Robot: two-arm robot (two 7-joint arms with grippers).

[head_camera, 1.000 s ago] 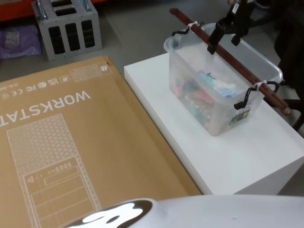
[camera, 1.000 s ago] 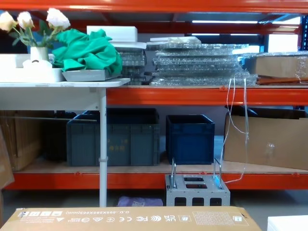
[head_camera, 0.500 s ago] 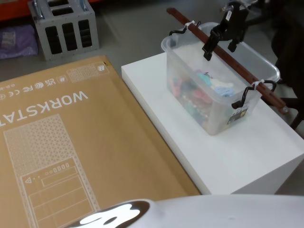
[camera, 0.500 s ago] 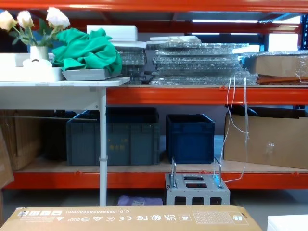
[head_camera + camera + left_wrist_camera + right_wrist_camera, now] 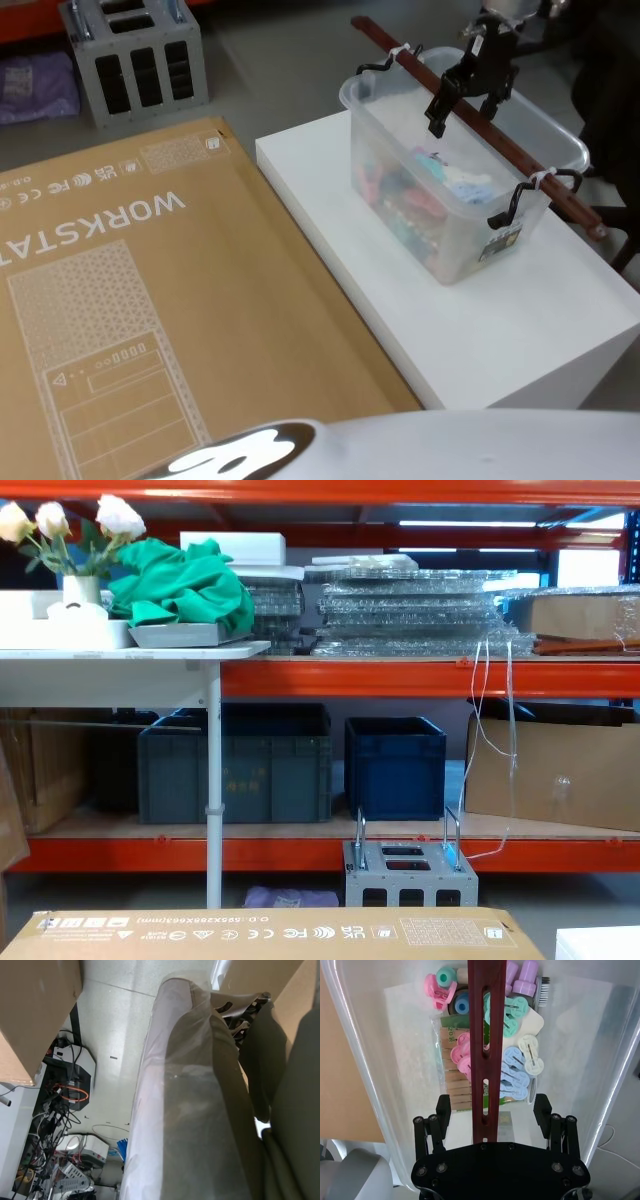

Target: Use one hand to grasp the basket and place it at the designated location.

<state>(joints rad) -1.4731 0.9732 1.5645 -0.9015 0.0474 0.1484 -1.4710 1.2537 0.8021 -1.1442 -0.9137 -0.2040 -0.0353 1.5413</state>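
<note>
Basket: the translucent milky-white plastic basket (image 5: 455, 250) stands on the white block surface (image 5: 520, 330), at 1 o'clock from the robot.
Claw: the right black 2-fingered claw (image 5: 462, 108) is released, its fingers either side of the dark red wooden handle bar (image 5: 530, 170) near its middle.
Risk: the slim bar could twist in the grip and swing the loaded basket; the black wire hooks (image 5: 515, 205) may slip off the rim.
Change: 1 second back the claw hung higher; it has since dropped around the bar.
Left arm: parked low at 9 o'clock.
</note>
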